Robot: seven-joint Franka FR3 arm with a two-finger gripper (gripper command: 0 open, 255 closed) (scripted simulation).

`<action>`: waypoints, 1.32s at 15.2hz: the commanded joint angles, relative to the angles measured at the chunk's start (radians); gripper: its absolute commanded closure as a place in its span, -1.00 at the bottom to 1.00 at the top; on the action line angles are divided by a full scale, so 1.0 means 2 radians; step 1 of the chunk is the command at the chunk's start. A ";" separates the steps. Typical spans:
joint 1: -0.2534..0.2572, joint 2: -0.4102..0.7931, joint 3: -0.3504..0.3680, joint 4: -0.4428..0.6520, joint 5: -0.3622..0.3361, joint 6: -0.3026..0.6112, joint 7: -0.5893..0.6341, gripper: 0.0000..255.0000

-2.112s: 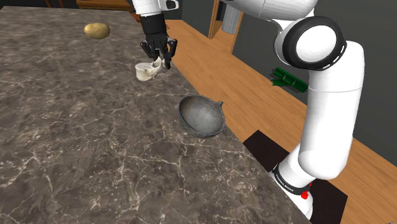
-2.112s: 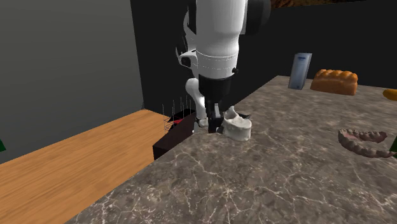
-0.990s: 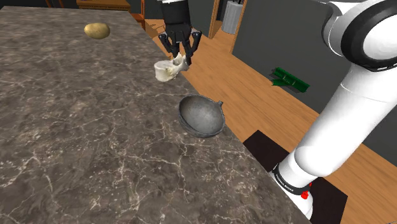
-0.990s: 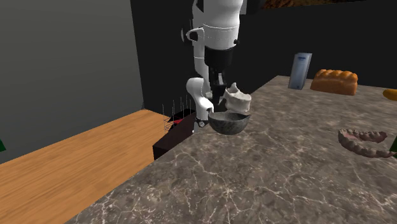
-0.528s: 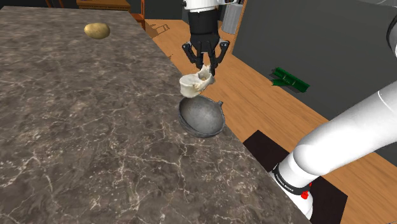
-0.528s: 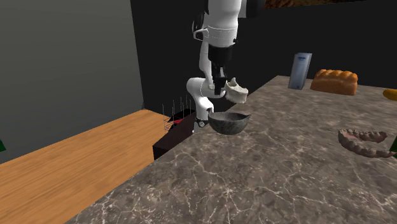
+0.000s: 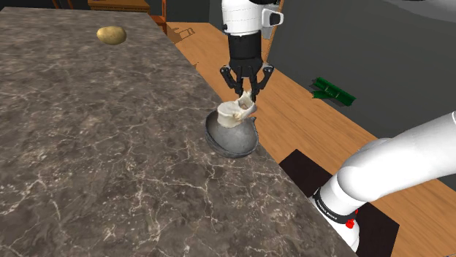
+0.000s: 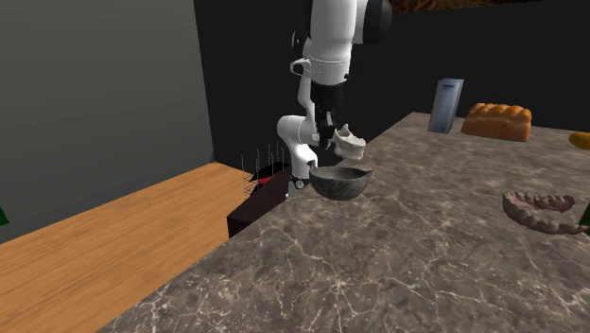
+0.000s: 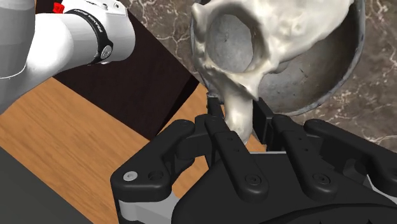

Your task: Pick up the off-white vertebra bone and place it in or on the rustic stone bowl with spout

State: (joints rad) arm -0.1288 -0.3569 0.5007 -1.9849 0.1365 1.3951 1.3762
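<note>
The off-white vertebra bone (image 7: pixel 237 111) hangs just above the dark grey stone bowl with a spout (image 7: pixel 232 136), which stands near the marble counter's edge. My gripper (image 7: pixel 246 93) is shut on the bone's spur from above. In the second exterior view the bone (image 8: pixel 349 142) is held a little above the bowl (image 8: pixel 340 183) by my gripper (image 8: pixel 333 135). In the wrist view the two fingers clasp the bone's narrow spur (image 9: pixel 240 113), and the bowl's inside (image 9: pixel 318 76) shows behind the bone and through its hole.
A potato (image 7: pixel 111 34) lies far back on the counter (image 7: pixel 88 160). A bread loaf (image 8: pixel 495 121), a grey upright box (image 8: pixel 445 105) and a jaw-shaped object (image 8: pixel 541 211) sit on the counter. The counter edge drops to a wooden floor (image 7: pixel 307 117).
My gripper has carried the bone from the counter, up and toward the stand, to a point over the bowl. It has come lower over the bowl in the last half second.
</note>
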 commanded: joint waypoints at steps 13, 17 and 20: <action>0.003 -0.003 0.005 -0.052 0.004 0.050 0.000 1.00; 0.003 -0.003 0.005 -0.052 0.004 0.050 0.000 -1.00; 0.003 -0.003 0.005 -0.052 0.004 0.050 0.000 -1.00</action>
State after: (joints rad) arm -0.1232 -0.3633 0.5112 -2.0892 0.1448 1.4944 1.3759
